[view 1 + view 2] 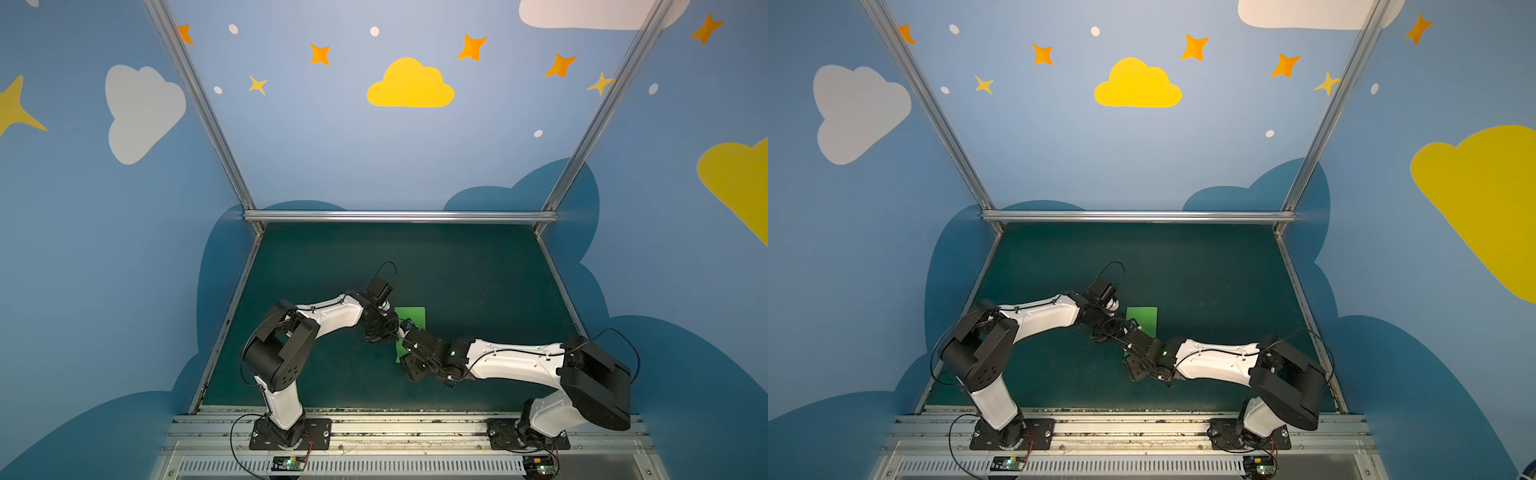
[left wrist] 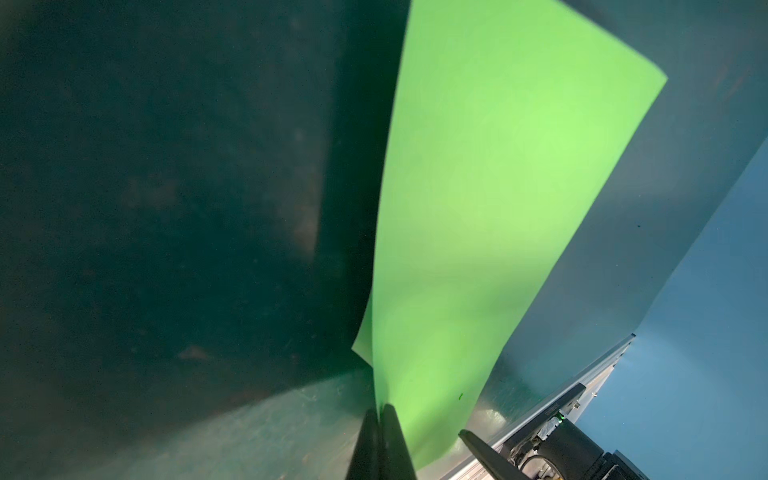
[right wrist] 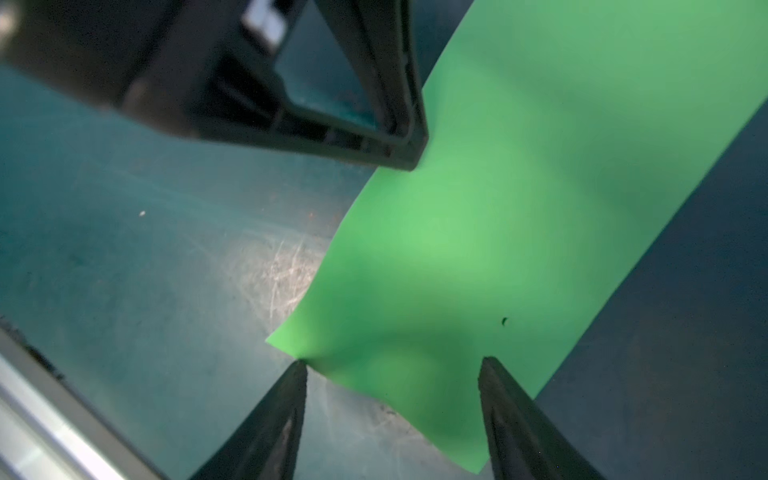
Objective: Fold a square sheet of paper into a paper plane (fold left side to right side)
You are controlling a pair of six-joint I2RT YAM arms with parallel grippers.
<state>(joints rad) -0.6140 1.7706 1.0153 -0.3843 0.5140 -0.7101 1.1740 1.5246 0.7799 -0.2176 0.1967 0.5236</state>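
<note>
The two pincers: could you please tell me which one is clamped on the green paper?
The left pincer: its jaws are pressed shut on the square sheet of paper, whereas the right pincer stands open.

The bright green sheet of paper [image 2: 498, 187] is thin, smooth and matt. The dark teal bench mat [image 3: 124, 257] is dull, scuffed with pale scratches; the silver metal frame rail [image 1: 399, 216] has a brushed sheen.
</note>
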